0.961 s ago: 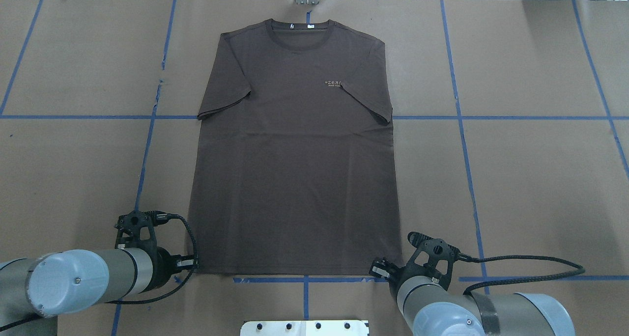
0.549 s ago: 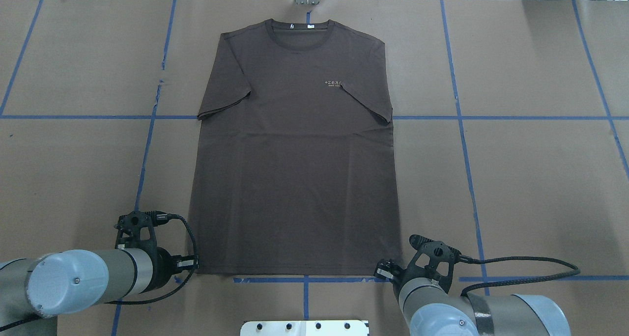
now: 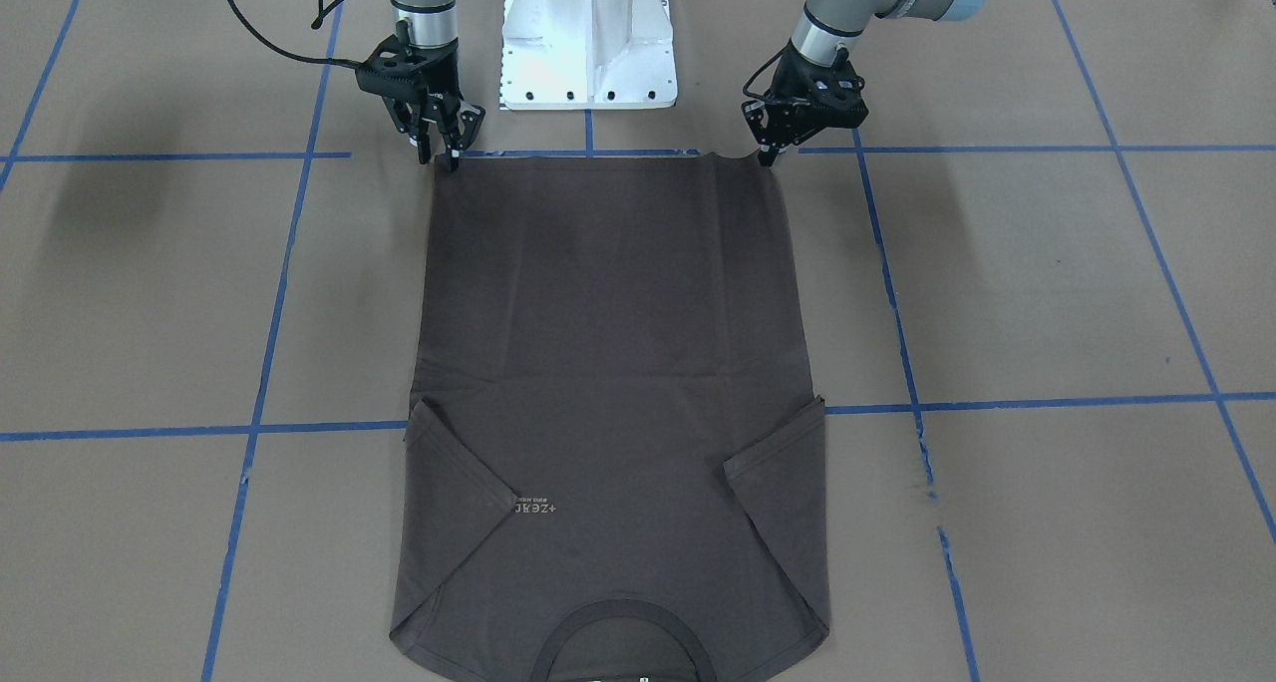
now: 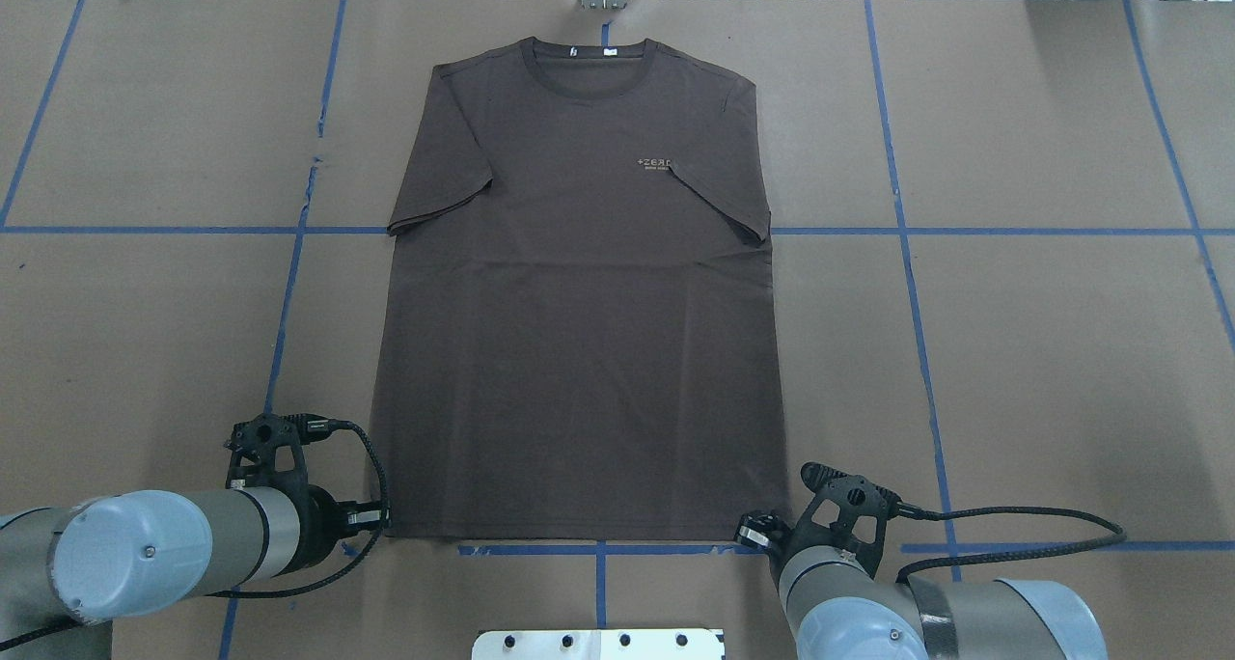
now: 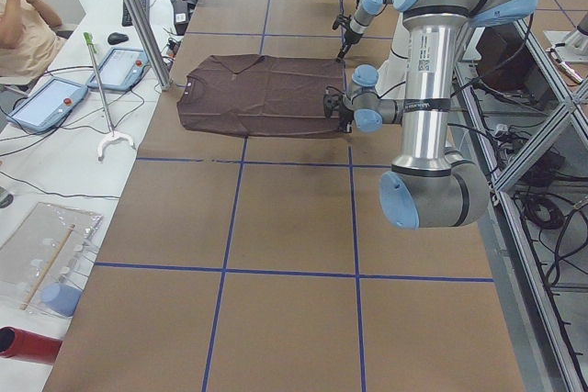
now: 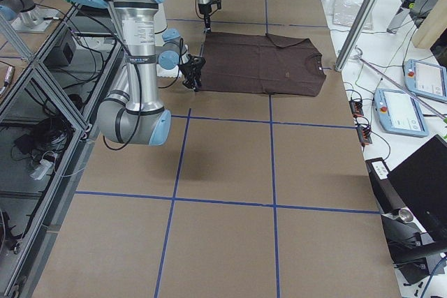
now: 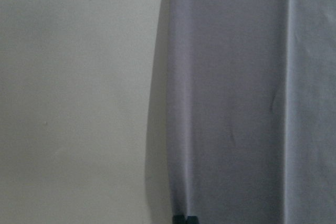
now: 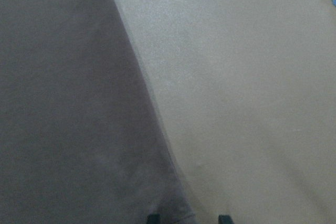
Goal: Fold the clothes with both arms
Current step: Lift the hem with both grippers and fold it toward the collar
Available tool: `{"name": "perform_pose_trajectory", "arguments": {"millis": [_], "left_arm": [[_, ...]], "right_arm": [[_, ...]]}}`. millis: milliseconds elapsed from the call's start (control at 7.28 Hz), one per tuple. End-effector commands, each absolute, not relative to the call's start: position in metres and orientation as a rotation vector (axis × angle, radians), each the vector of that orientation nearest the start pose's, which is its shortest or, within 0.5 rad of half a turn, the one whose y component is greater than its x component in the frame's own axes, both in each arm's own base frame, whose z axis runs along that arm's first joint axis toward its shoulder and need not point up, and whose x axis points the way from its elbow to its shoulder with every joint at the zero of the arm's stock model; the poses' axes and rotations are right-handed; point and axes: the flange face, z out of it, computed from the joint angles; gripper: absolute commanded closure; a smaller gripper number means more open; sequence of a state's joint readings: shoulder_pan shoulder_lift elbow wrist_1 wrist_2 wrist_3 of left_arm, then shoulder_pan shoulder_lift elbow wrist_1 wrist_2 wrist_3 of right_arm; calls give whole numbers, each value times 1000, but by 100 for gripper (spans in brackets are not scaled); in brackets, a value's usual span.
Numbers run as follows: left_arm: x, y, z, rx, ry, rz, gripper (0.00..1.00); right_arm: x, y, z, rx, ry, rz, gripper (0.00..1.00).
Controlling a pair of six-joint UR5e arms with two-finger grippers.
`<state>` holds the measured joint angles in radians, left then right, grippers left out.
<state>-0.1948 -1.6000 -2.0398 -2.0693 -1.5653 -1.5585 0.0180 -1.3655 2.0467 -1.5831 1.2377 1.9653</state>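
The dark brown-grey short-sleeved T-shirt (image 4: pixel 579 351) lies flat on the brown paper-covered table (image 4: pixel 1061 351), hem toward the white pedestal base (image 3: pixel 588 44), black left gripper (image 3: pixel 769 156) at one hem corner, black right gripper (image 3: pixel 447 156) at the other

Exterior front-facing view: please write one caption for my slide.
A dark brown-grey T-shirt lies flat on brown paper-covered table; left gripper and right gripper reach its hem corners.

Robotics lab: teach pendants (image 5: pixel 48 104), tape-gridded table (image 4: pixel 1042 351), aluminium post (image 5: pixel 138 16).
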Motion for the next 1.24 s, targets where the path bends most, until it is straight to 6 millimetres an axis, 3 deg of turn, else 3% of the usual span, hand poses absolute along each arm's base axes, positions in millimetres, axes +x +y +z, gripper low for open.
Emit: {"name": "perform_pose_trajectory", "arguments": {"millis": [0,275,412,549,824,961,1098], "left_arm": [[458,-227,368,109,997,-170,100],[459,-227,366,110,1002,-170,100],[445,-224,334,111,1064,-166,100],[411,-213,288,67,1089,-138,100],[322,-187,198,-10,1094,-103,100],[276,-174,169,-56,1113,-86,100],[275,-174,162,-59,1111,-85,100]], "right_arm": [[-525,-176,344,199,-723,536,100],[-521,-181,338,210,-735,537,100],[-496,-189,315,197,-785,555,100],[-456,-191,297,193,-801,559,100],[-346,-158,224,82,-780,486,100],[-315,-152,202,45,-802,470,100],[-320,-150,200,43,-794,465,100]]}}
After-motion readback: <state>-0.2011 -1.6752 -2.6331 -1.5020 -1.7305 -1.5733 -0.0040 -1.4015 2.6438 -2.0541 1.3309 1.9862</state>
